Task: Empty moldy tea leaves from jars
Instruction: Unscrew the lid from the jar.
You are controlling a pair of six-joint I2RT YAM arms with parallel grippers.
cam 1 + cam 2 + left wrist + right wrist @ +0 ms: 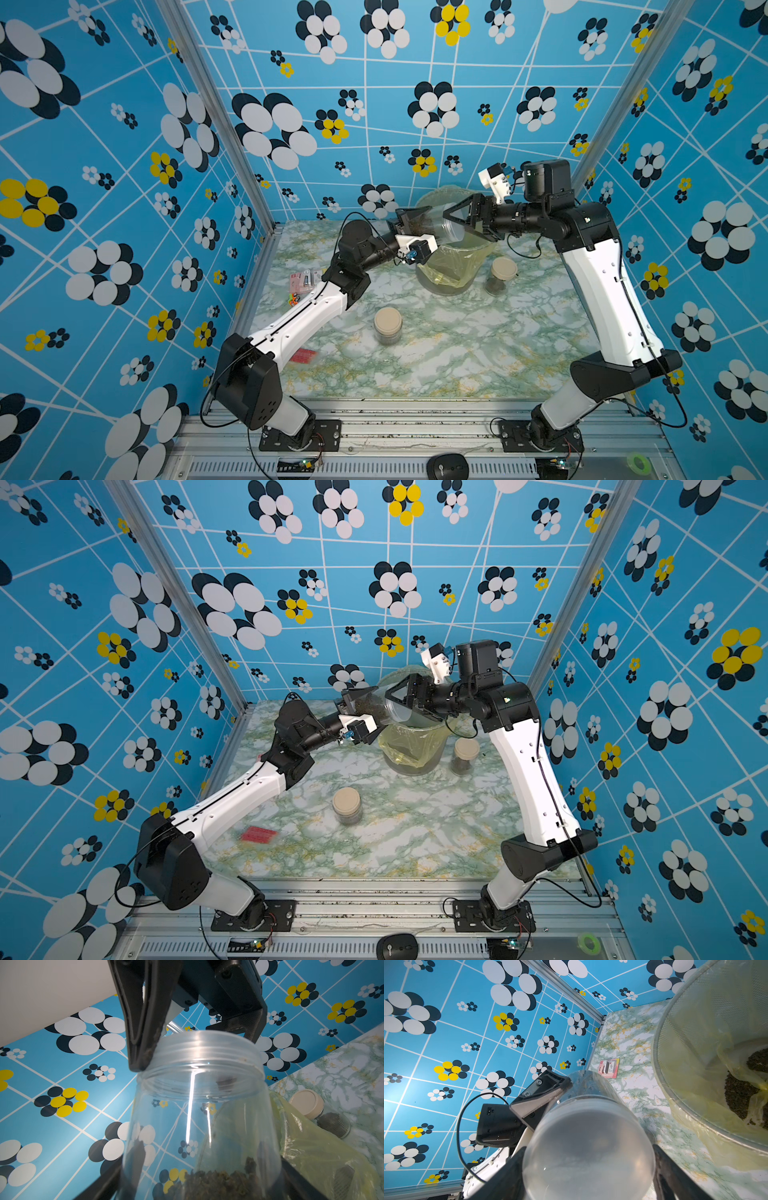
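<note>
A clear jar [436,227] [199,1105] lies on its side in the air above the bin [451,272]. My left gripper [417,230] [199,1184] is shut on its body. Dark moldy tea leaves [220,1182] lie piled at the jar's base end. My right gripper [451,226] [588,1178] is shut on the jar's translucent lid [588,1147], a finger on each side. Two more jars with beige lids stand on the table in both top views: one mid-table [387,326] [347,806], one right of the bin [500,276] [464,756]. Tea leaves [741,1095] lie in the bin's yellow bag.
A packet [305,280] and a small coloured item [294,298] lie at the table's left edge under the left arm. A red card [302,356] lies nearer the front. A mouse [448,467] and a green tape roll [638,463] sit on the front rail.
</note>
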